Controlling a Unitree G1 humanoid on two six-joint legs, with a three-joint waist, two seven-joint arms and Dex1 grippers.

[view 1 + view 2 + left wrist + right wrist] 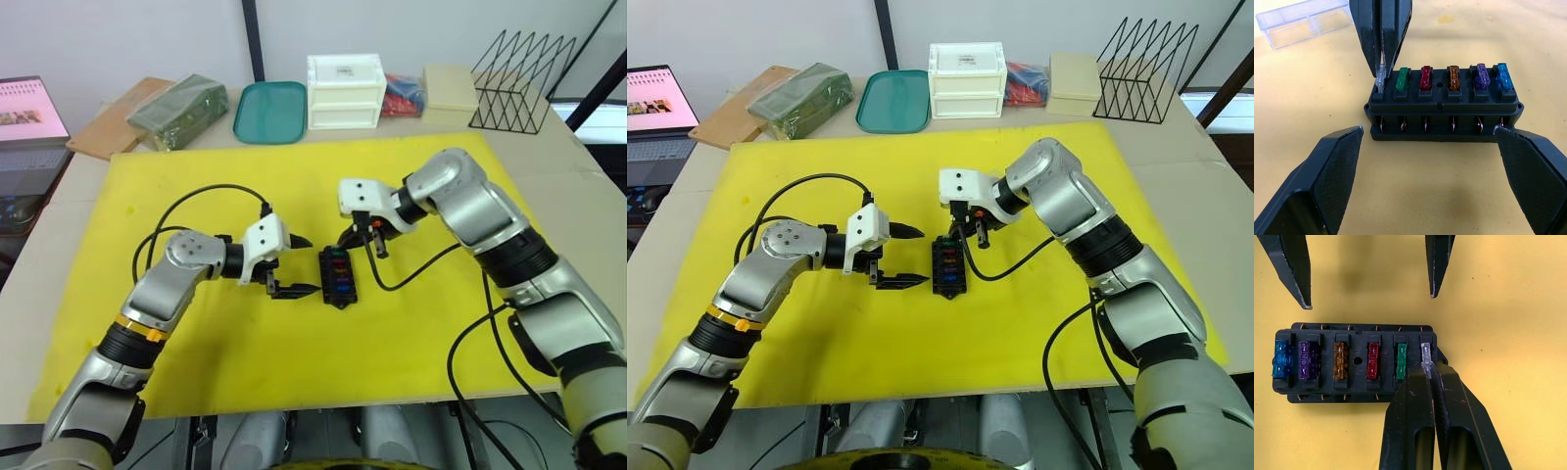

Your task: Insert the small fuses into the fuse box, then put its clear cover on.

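Fuse box (338, 277), a small black block, is sitting near the middle of the yellow mat (147, 196) that is covering the surface (588, 186). Behind the fuse box, past the mat's far edge, a white drawer box (345, 91) is standing, with a teal tray (270, 111) and a green packet (179, 111) on its left side and a black wire rack (519, 81) off to its right. A laptop (27, 127) is glowing at the far left; its screen text is too small to read, and so is the label on the drawer box.

The left hand (299, 266) is hovering just left of the fuse box, fingers spread wide and holding nothing. The right hand (1429, 377) is reaching in from behind the fuse box, fingers pinched closed on the clear fuse (1425, 354), which is standing in the end slot. Beside that fuse, five others are sitting in the row: green (1400, 361), red (1373, 360), amber (1340, 360), purple (1306, 360) and blue (1280, 359). The clear cover (1303, 22) is lying on the mat beyond the fuse box, apart from it.
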